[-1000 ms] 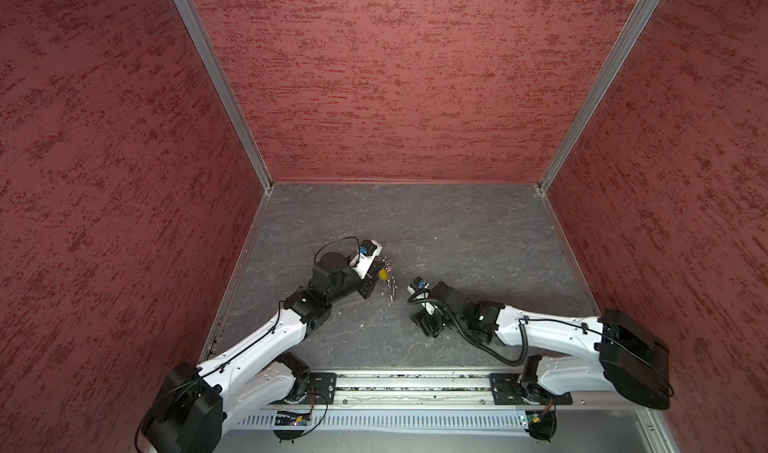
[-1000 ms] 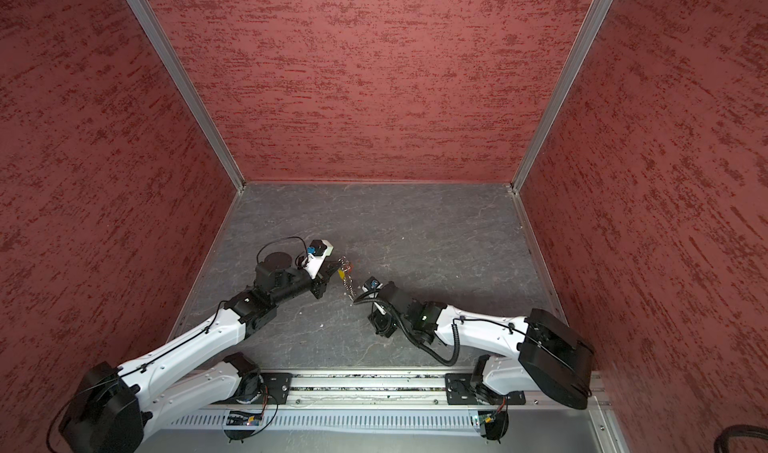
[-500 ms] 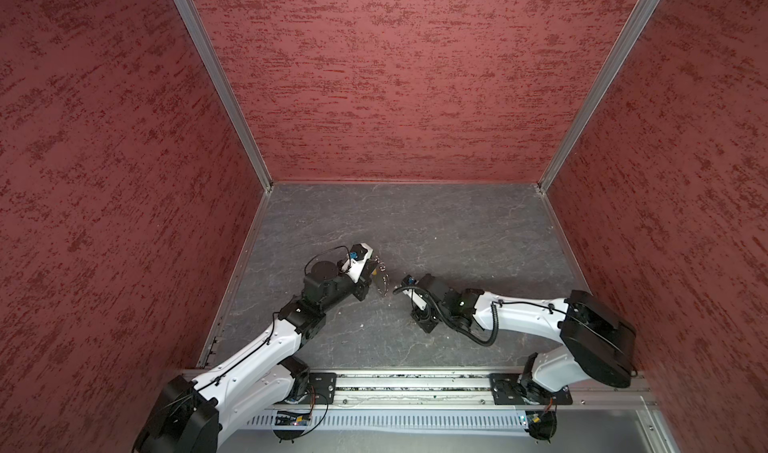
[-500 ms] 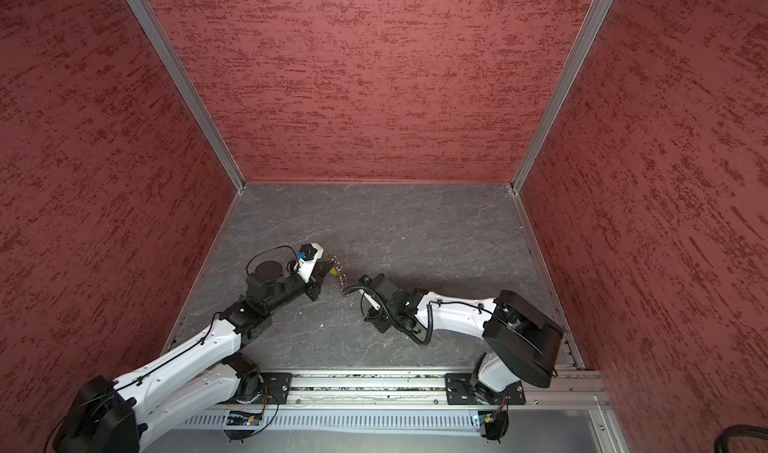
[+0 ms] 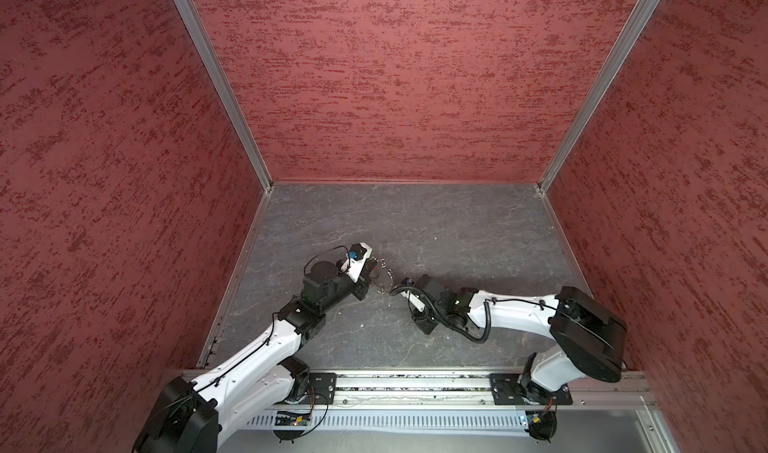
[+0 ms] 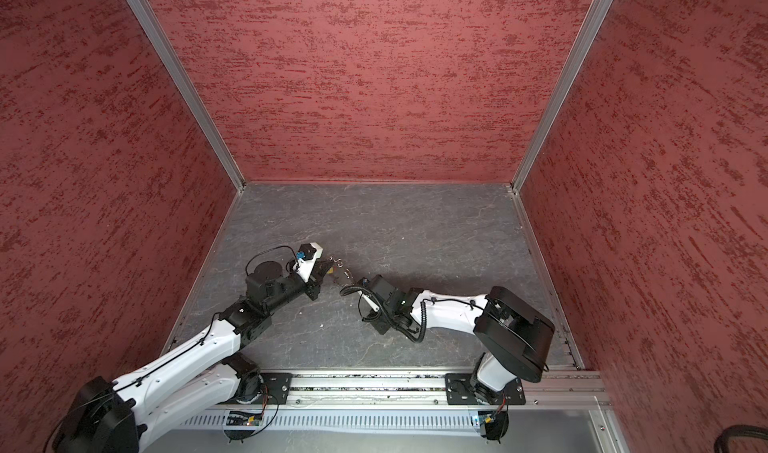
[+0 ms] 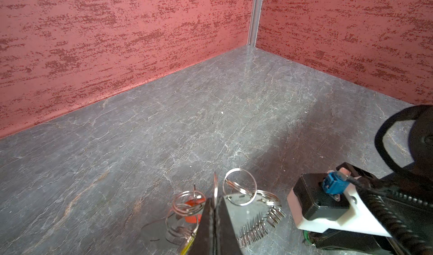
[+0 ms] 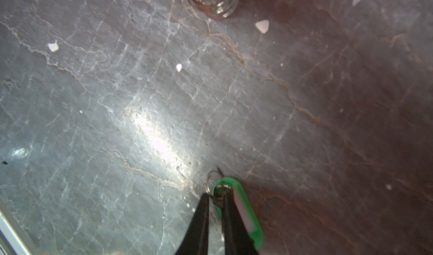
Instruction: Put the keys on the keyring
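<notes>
Picking up the green key [image 8: 243,215], by the look of things, as the step in hand. Pinched nearly together on that key's silver end, the right gripper [image 8: 216,196], closing on the small metal loop there, low by the grey floor [image 8: 140,101]; lifted clear or lying flat, cannot tell. Clenched tight on one ring of the keyring [image 7: 241,190], the left gripper [image 7: 214,201], holding the shiny chain of rings well above the floor, between the two arms. Tucked among the rings beside the left jaws, the red key [image 7: 193,209] and the yellow key [image 7: 187,243], probably threaded on already, though not plain enough to swear to. Apart from the keyring, the green key, with bare floor between. Next, judging from this: lift the green key, carry across to the held ring, line up the small loop with the split in the wire, then work on with a turning push. Calls for a firm pinch and fine aim; a slip likely enough with so thin a loop, and a tangle among the loose rings likewise.
</notes>
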